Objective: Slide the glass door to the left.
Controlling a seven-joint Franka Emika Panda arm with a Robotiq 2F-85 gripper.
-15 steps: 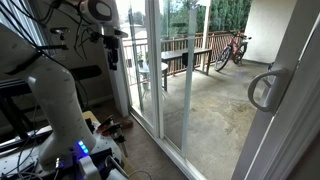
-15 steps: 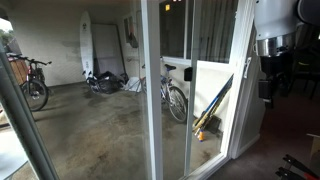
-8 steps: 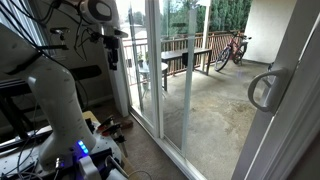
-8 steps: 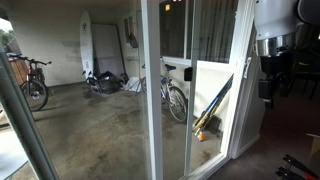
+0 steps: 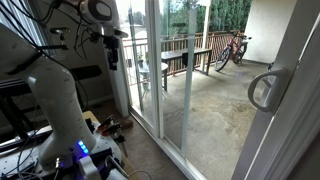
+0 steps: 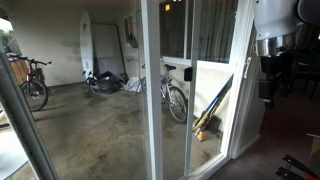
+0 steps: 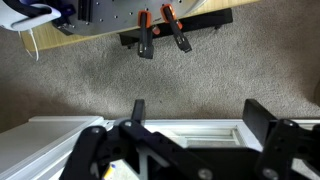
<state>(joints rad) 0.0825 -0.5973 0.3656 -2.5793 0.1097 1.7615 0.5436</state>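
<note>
Seen from the wrist with the tool (image 7: 197, 112) open, black fingers (image 7: 137, 112) spread wide, gripping nothing, above grey short-pile carpet (image 7: 90, 80) beside a white door track (image 7: 50, 140). Beyond, orange-handled clamps (image 7: 160, 25). Well apart in an exterior view, the glass door (image 5: 295, 120): upright, long axis vertical, clear pane, white frame, grey D-shaped loop handle (image 5: 252, 92) on its vertical edge.

A home: carpeted floor (image 7: 160, 75), glass door (image 5: 288, 112) onto a patio (image 5: 205, 100) holding a bicycle (image 5: 232, 48).
</note>
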